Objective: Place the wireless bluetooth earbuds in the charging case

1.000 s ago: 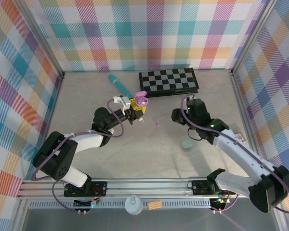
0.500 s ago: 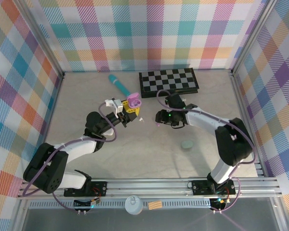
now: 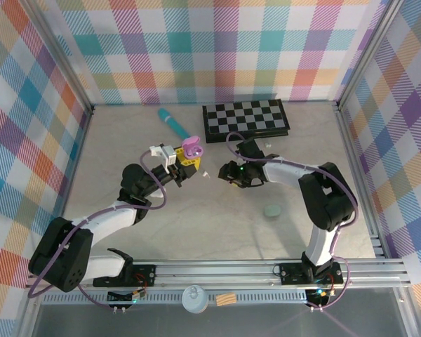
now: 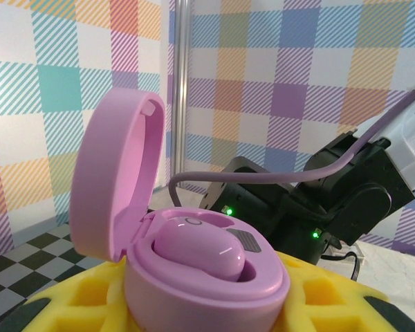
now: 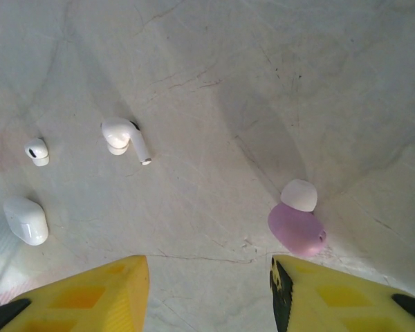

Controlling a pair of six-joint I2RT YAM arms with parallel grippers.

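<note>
My right gripper [image 5: 209, 285], jaws apart and empty, hovers over the loose pink earbud [image 5: 296, 228] lying on the table [image 5: 214, 83]. My left gripper [image 3: 185, 157] clamps the open charging case [image 4: 194, 277], which carries the seated bud [image 4: 197, 252]. I judge the task half done, with insertion of the second bud pending.

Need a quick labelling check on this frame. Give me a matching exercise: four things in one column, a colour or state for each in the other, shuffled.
1 case
2 loose pink bud
3 stemmed bud
4 board

A black-and-white checks
B all white, on the table
C lid up, held in the left gripper
D white tip, on the table

Pairs: 1-C, 2-D, 3-B, 4-A
</note>
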